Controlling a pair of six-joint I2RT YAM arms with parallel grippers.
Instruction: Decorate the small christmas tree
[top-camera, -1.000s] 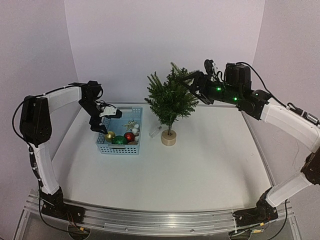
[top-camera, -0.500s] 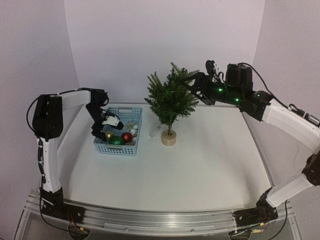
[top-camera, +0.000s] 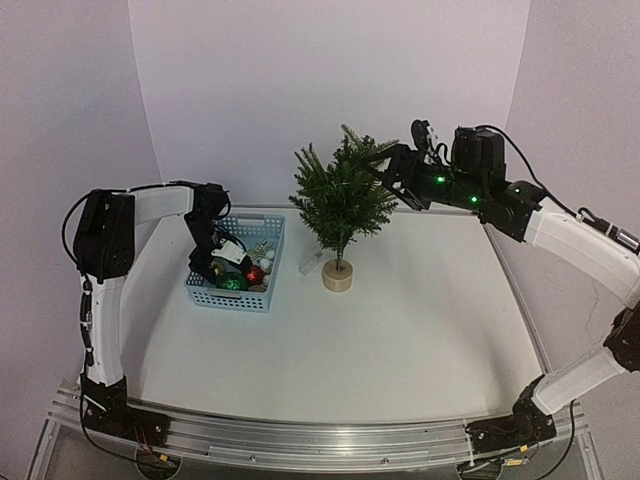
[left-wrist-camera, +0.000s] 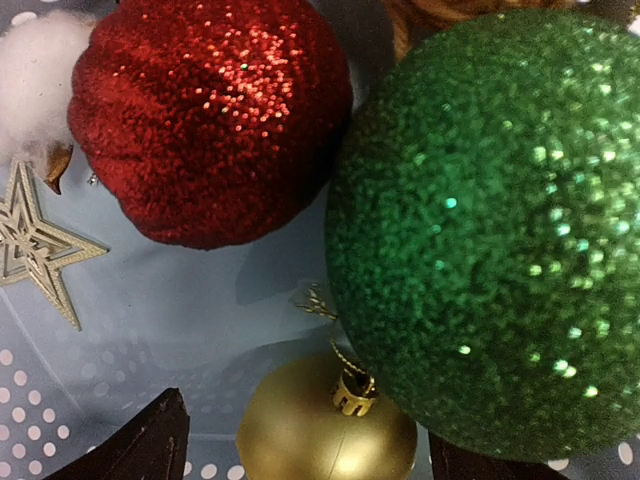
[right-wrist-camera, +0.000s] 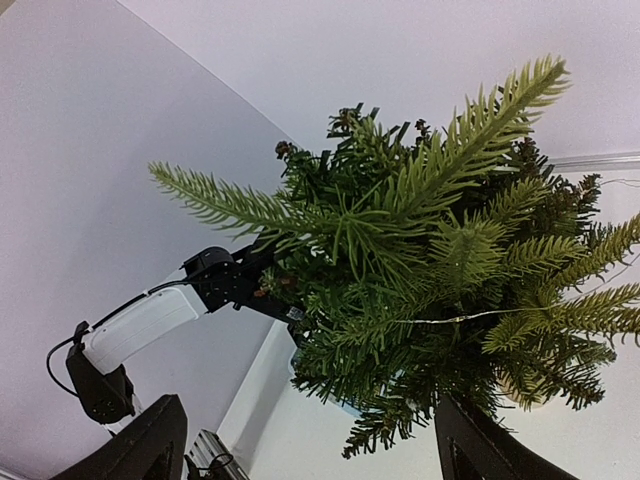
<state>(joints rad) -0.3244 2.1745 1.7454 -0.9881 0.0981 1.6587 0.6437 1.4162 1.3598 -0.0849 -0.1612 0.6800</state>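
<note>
Grippers, please?
– Left gripper (left-wrist-camera: 305, 445) spread wide, empty, over a gold bauble (left-wrist-camera: 325, 425) in the basket (top-camera: 232, 290); right gripper (right-wrist-camera: 308, 430) wide, empty, at two o'clock of the small christmas tree (top-camera: 340, 200), standing at the basket's three o'clock.
– Handling?
– Likely light, springy, tippy; hold its trunk (top-camera: 339, 257) low.

Glittery red ball (left-wrist-camera: 210, 120) upper left, glittery green ball (left-wrist-camera: 490, 230) right, matte gold ball (left-wrist-camera: 320, 435) below; pale blue basket (top-camera: 228, 298); dark green small christmas tree (top-camera: 340, 200).

White table (top-camera: 400, 330): blue basket (top-camera: 228, 298) toward left rear; small christmas tree (top-camera: 340, 200) standing just right; small pale object (top-camera: 310, 265) between them.
</note>
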